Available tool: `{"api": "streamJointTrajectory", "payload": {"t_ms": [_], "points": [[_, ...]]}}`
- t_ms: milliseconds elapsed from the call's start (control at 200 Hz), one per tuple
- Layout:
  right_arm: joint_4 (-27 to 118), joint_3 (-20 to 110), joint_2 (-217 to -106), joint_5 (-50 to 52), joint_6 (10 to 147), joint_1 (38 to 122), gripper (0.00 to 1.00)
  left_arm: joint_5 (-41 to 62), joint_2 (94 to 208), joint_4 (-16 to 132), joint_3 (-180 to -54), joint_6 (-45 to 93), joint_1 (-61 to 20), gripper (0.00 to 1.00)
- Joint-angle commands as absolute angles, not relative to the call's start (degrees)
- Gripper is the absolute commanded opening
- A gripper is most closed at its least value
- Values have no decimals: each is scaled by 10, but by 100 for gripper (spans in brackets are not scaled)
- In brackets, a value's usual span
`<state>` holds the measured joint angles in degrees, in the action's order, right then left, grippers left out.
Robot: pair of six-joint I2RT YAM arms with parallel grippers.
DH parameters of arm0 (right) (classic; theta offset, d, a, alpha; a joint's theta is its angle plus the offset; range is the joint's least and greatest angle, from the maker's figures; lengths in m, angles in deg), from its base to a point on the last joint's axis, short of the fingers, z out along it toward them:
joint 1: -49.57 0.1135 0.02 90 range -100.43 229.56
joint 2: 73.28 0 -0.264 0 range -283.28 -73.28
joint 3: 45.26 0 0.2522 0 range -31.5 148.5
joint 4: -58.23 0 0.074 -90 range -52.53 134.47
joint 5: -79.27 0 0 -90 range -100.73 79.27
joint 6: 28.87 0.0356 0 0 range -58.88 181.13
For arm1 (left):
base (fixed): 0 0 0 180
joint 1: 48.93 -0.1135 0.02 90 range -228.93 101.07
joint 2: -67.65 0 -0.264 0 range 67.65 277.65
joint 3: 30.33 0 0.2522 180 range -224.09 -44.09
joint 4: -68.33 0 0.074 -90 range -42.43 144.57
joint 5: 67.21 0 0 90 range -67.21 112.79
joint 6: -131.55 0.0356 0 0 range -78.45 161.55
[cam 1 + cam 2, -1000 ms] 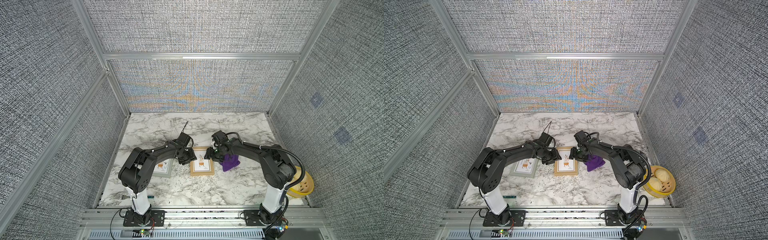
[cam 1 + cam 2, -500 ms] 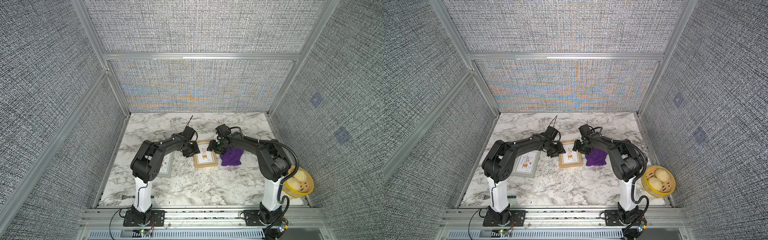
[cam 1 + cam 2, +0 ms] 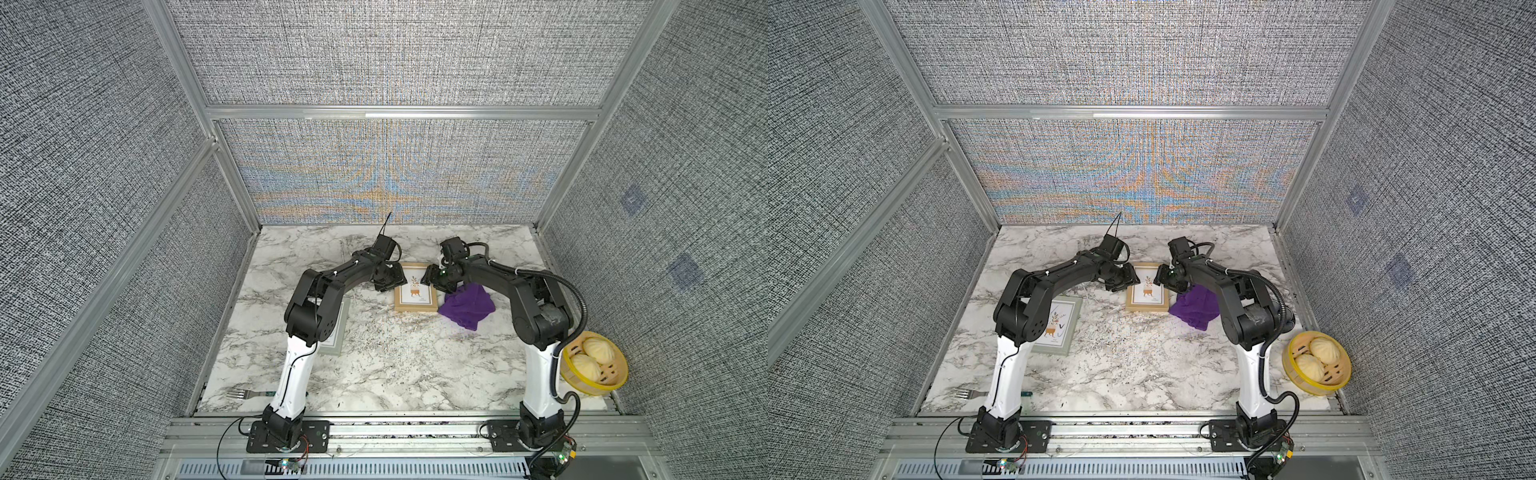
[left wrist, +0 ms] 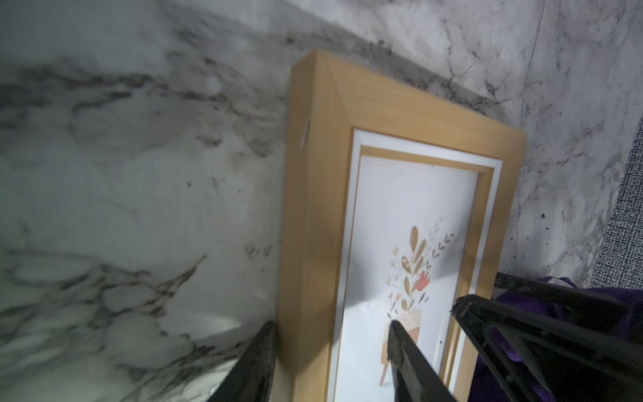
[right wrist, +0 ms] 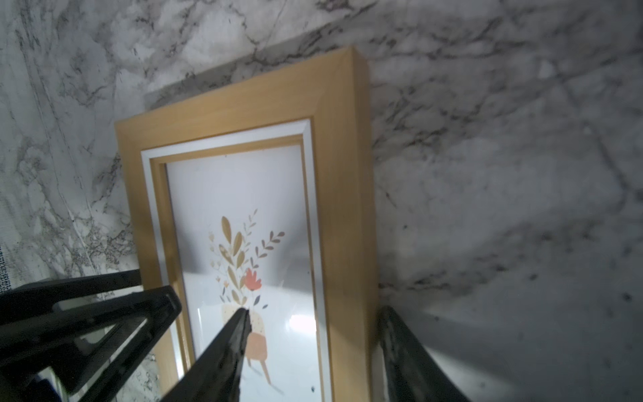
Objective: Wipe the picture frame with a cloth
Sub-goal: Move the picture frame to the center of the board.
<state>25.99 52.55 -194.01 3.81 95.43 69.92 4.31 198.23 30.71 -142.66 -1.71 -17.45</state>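
Picture frame (image 3: pixel 416 291): lies face up in the middle of the table (image 3: pixel 374 365), nearer its far edge.
Left gripper (image 4: pixel 332 334): clamps the frame's left rail, one finger outside, one on the glass.
Right gripper (image 5: pixel 315 313): clamps the right rail likewise, probably to steady or reposition the frame.
Cloth (image 3: pixel 467 309): crumpled, in no gripper, just beside the frame's right side; wiping not yet begun.
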Motion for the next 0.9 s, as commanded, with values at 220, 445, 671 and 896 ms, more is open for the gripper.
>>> {"api": "streamJointTrajectory", "payload": {"t_ms": [220, 445, 671, 896], "points": [[300, 547, -1948, 72, 954, 689, 62, -22, 2028, 361, -1484, -12, -176, 52], [267, 538, -1874, 27, 933, 679, 76, 39, 1990, 284, -1479, 35, -195, 67], [241, 521, -1780, 16, 912, 682, 84, 85, 1881, 240, -1410, 75, -227, 83], [275, 436, -1718, 68, 930, 749, 85, 169, 1711, 156, -1271, 109, -293, 89]]}}
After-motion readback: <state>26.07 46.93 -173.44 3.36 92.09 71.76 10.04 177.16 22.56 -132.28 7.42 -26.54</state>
